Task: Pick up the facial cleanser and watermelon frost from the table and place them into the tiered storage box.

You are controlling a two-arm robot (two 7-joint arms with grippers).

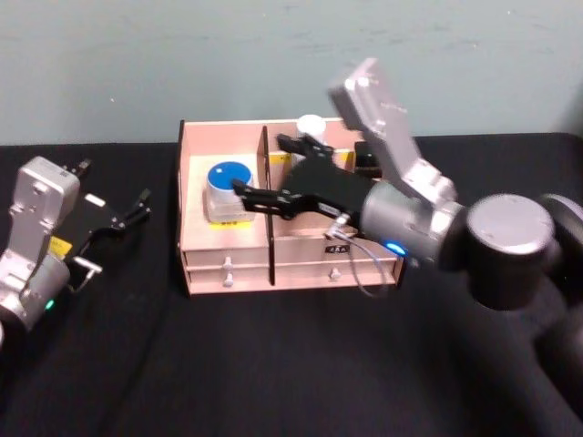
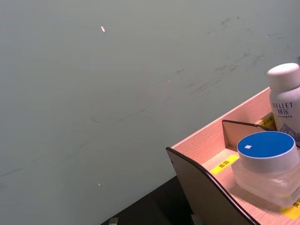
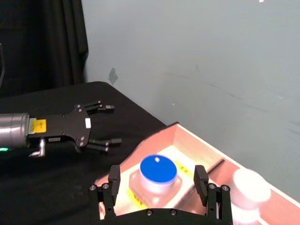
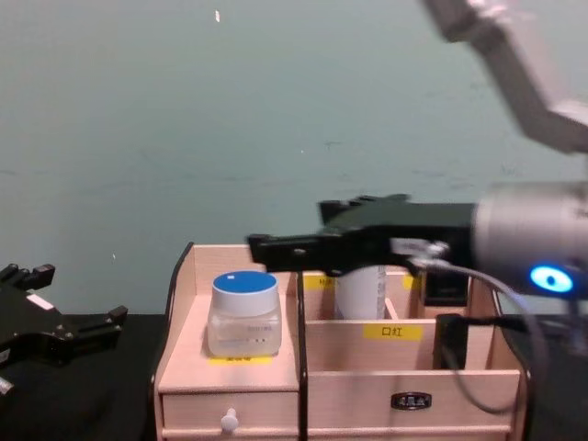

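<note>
The tiered storage box (image 1: 219, 255) stands at the middle back of the black table. A clear jar with a blue lid (image 1: 228, 177) sits on its left step, and a white bottle with a white cap (image 1: 311, 125) stands upright in a rear compartment. I cannot tell which of them is the facial cleanser or the watermelon frost. My right gripper (image 1: 260, 164) hovers open above the box, near the divider and the jar, holding nothing. In the right wrist view its fingers straddle the jar (image 3: 158, 171) from above. My left gripper (image 1: 137, 205) rests open to the left of the box.
A small black item (image 1: 366, 157) stands in the box's right rear compartment. Three white-knobbed drawers (image 1: 226, 266) face me. A teal wall rises close behind the box. Black tabletop (image 1: 273, 364) stretches in front of the box and on both sides.
</note>
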